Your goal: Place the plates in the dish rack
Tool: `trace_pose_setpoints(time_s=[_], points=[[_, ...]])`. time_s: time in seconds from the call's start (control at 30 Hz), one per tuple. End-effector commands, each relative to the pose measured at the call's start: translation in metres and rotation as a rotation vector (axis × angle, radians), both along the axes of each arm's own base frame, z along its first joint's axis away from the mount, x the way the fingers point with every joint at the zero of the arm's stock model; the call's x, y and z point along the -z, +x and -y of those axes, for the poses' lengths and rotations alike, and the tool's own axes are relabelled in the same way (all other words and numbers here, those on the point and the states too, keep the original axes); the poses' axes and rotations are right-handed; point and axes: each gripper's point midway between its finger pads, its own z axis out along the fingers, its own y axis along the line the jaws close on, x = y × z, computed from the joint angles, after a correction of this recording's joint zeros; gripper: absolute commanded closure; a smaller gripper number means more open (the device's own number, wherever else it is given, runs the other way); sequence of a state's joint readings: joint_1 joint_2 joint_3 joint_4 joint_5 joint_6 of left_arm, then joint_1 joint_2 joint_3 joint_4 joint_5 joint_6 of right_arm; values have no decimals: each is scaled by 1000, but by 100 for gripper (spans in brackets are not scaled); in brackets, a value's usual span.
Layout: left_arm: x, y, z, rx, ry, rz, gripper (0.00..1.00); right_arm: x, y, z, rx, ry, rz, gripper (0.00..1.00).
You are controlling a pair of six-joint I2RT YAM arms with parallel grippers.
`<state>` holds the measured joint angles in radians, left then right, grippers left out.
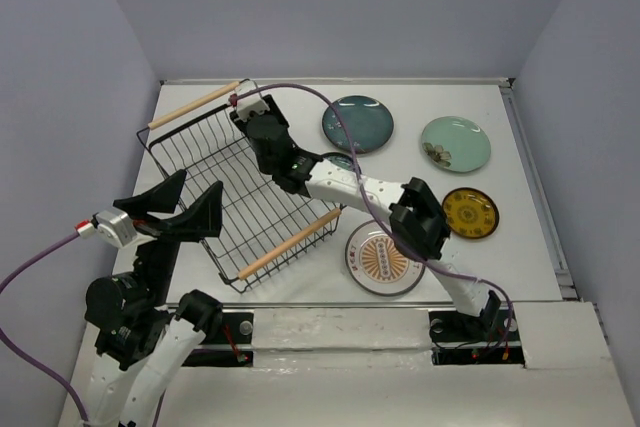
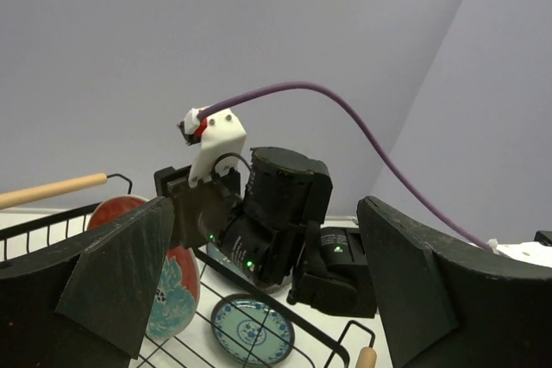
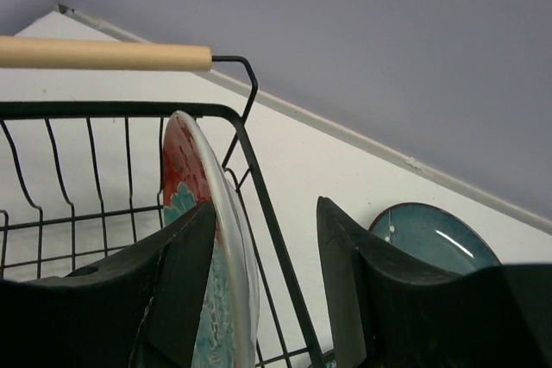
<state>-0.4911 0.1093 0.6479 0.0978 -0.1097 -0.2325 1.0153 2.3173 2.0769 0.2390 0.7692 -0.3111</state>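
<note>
The black wire dish rack (image 1: 205, 162) with two wooden handles sits at centre-left. A red plate with a teal flower (image 3: 183, 161) stands on edge against the rack's far right wall; it also shows in the left wrist view (image 2: 175, 286). My right gripper (image 1: 258, 127) is open, its jaws straddling the plate's rim and the rack wall (image 3: 267, 213). My left gripper (image 1: 185, 205) is open and empty above the rack's near left side. The dark teal plate (image 1: 357, 123), pale mint plate (image 1: 455, 143), yellow plate (image 1: 470, 213) and cream-orange plate (image 1: 383, 258) lie on the table.
The small teal patterned plate (image 2: 253, 329) lies on the table just outside the rack, mostly hidden under my right arm (image 1: 350, 185) in the top view. Grey walls close in the white table (image 1: 300, 107) at the back and both sides.
</note>
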Motion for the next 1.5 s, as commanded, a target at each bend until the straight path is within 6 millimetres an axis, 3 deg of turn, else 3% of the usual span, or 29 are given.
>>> trace_pose_setpoints(time_s=[0.0,0.13,0.17,0.2,0.23,0.27,0.37,0.4,0.43,0.47,0.5,0.57,0.63,0.7,0.8,0.87,0.9,1.03,1.17,1.2,1.47], points=[[-17,-2,-3,-13,-10,39,1,-76,-12,20,-8,187,37,43],[-15,1,-2,-17,-4,28,1,-87,-30,20,-95,237,-40,34],[-15,2,-2,-19,-3,26,1,-99,-44,24,-153,283,-67,32],[-14,3,-2,-22,0,24,1,-95,-50,30,-174,317,-117,28],[-14,3,-2,-21,-1,22,1,-128,-64,53,-205,376,-110,28],[-14,4,-2,-21,0,21,1,-94,-81,52,-277,323,-200,27],[-13,4,-1,-20,1,20,1,-80,-108,90,-361,385,-332,26],[-13,4,-1,-19,1,20,1,-66,-129,120,-364,387,-392,28],[-14,3,-1,-15,1,22,1,-79,-146,149,-394,469,-432,29],[-14,3,-1,-15,1,23,1,-41,-146,158,-363,454,-530,32],[-14,3,-1,-17,-1,24,1,-23,-168,183,-357,469,-584,43],[-15,3,-2,-21,-1,26,1,13,-184,220,-266,508,-714,51],[-14,4,-1,-19,2,25,1,51,-217,248,-211,522,-840,69],[-13,5,0,-19,6,20,1,63,-232,265,-168,567,-884,93],[-11,8,0,-24,11,12,1,106,-253,295,1,620,-1006,93],[-10,10,1,-25,13,8,1,125,-266,316,114,649,-1051,80],[-10,10,1,-26,13,7,1,131,-268,324,163,684,-1067,63],[-10,10,2,-19,17,5,1,168,-282,350,371,697,-1122,42],[-12,8,0,-22,10,16,1,193,-286,362,532,719,-1154,34],[-12,7,0,-21,10,18,1,198,-289,364,558,730,-1163,28],[-15,1,1,-3,4,36,1,208,-291,373,620,694,-1163,18]])
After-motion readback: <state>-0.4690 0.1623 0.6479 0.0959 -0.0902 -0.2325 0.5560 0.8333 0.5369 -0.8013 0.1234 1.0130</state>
